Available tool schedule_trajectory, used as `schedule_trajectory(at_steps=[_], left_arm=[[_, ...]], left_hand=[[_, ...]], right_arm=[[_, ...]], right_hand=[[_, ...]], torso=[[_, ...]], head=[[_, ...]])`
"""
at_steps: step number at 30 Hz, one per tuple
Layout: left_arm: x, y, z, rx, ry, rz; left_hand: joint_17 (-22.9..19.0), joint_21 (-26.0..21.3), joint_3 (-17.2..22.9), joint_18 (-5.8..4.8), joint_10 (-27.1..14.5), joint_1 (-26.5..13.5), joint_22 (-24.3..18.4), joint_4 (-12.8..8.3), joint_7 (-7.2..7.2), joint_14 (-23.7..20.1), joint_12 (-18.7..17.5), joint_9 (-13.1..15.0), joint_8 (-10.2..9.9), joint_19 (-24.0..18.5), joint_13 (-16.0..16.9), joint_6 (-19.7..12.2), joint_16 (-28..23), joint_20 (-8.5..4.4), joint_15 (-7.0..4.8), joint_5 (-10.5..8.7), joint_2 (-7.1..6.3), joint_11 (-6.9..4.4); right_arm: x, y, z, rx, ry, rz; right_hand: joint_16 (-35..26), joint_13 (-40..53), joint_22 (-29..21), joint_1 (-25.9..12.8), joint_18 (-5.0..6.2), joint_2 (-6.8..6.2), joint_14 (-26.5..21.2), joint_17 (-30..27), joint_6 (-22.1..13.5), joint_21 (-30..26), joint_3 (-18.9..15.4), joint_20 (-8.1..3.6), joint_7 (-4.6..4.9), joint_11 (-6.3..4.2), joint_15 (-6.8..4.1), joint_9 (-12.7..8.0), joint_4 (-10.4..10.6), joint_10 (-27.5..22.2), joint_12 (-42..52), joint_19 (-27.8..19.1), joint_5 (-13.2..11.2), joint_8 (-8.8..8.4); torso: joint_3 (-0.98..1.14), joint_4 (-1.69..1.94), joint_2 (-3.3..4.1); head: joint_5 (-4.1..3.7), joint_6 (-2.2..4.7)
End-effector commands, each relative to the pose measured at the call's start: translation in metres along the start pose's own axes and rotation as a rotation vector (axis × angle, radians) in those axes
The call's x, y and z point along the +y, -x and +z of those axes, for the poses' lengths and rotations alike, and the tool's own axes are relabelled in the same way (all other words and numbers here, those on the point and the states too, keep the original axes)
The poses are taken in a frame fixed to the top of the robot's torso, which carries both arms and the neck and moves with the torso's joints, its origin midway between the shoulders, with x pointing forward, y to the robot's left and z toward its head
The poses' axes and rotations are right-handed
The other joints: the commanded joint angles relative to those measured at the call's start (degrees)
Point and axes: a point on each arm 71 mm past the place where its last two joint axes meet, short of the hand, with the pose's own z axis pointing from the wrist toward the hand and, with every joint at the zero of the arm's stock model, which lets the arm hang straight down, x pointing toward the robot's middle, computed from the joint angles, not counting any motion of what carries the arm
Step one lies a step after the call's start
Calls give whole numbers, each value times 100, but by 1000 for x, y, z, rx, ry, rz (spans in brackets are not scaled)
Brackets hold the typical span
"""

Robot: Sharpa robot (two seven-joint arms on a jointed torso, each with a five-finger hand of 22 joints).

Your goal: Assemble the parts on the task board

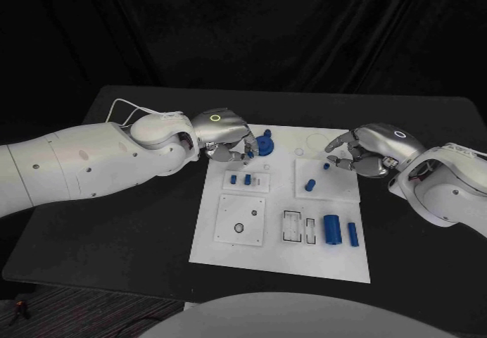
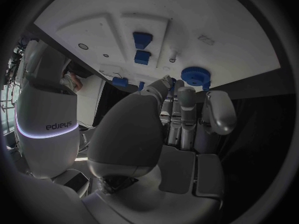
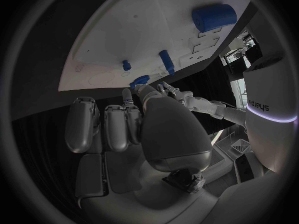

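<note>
The white task board [image 1: 229,250] lies mid-table. At its far end lies a blue gear [image 1: 266,146], also seen past my fingertips [image 2: 196,76]. My left hand [image 1: 225,134] hovers at the gear's left side with its fingers [image 2: 187,95] curled nearly shut, most likely gripping something. Two short blue pegs [image 1: 241,180] stand in a small plate. My right hand [image 1: 367,151] hangs over the board's far right edge, fingers loosely bent and holding nothing. A tiny blue piece [image 1: 326,167] sits just left of it, and a blue stub [image 1: 310,186] lies nearer.
A thick blue cylinder [image 1: 333,227] and a thin blue rod [image 1: 352,234] lie on the board's near right part, beside a slotted plate [image 1: 295,227]. A plate with a round hole [image 1: 241,220] lies to the left. Black table [image 1: 122,246] surrounds the board.
</note>
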Motion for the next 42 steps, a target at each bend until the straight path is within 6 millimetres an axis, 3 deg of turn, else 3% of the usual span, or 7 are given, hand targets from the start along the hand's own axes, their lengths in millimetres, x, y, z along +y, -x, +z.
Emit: schedule_trajectory(at_steps=[1, 6, 13, 20, 34, 42], left_arm=[[-1, 1, -4, 17, -4, -7], [1, 2, -13, 29, 19, -13], [6, -1, -20, 59, 48, -22], [7, -4, -17, 70, 51, -26], [7, -12, -10, 83, 53, -34], [5, -20, -7, 101, 51, -47]], left_hand=[[-32, -35, 3, -60, -68, -33, 830, 25, -8, -49, -74, 150, -26, -44, -25, -24, -43, 3, -4, -38, -17, -2], [-111, -107, 1, -49, -91, -64, 813, 51, -15, -91, -154, 149, -54, -78, -70, -35, -107, 8, 2, -54, -33, 1], [-222, -197, 7, -36, -142, -95, 795, 85, -19, -164, -291, 147, -99, -123, -148, -56, -202, 17, 9, -81, -60, 11], [-221, -196, 12, -37, -143, -92, 796, 85, -19, -165, -301, 147, -101, -122, -154, -55, -202, 17, 10, -82, -58, 10], [-262, -227, 27, -32, -124, -70, 789, 73, -19, -185, -316, 148, -110, -137, -166, -55, -233, 18, 9, -76, -55, 10], [-279, -241, 28, -29, -117, -70, 786, 73, -16, -196, -320, 148, -113, -143, -169, -57, -247, 19, 10, -77, -57, 12]], right_arm=[[0, -2, -1, 12, -1, 1], [-1, -2, -1, 18, -4, 2], [-1, -5, -1, 25, -5, 5], [-1, -7, -2, 29, -7, 6], [-1, -8, -2, 27, -6, 7], [-2, -7, -3, 26, -6, 7]], right_hand=[[-35, -328, 1013, 37, 58, -14, 268, 1, 43, -16, 38, 46, -9, 32, 4, -2, -1, -5, -28, 9, 28, 12], [-36, -329, 1013, 36, 59, -16, 267, -3, 41, -17, 40, 47, -7, 32, 4, -4, -2, -5, -29, 8, 28, 10], [-36, -329, 1013, 36, 59, -16, 267, -3, 41, -17, 40, 47, -7, 32, 4, -4, -2, -5, -29, 8, 28, 10], [-36, -329, 1013, 36, 59, -16, 267, -3, 41, -17, 40, 47, -7, 32, 4, -4, -2, -5, -29, 8, 28, 10], [-38, -338, 1010, 33, 60, -16, 266, -7, 32, -27, 50, 50, -5, 32, 5, -9, -5, -10, -37, 5, 27, 2], [-38, -338, 1010, 33, 60, -16, 266, -7, 32, -27, 50, 50, -5, 32, 5, -9, -5, -10, -37, 5, 27, 2]], torso=[[-16, -6, 6], [-5, -7, -6], [-7, -11, -7], [-11, -24, -1], [3, -21, -3], [-4, -20, -4]], head=[[-8, 1], [17, 1], [40, 1], [59, 1], [39, 1], [26, 1]])
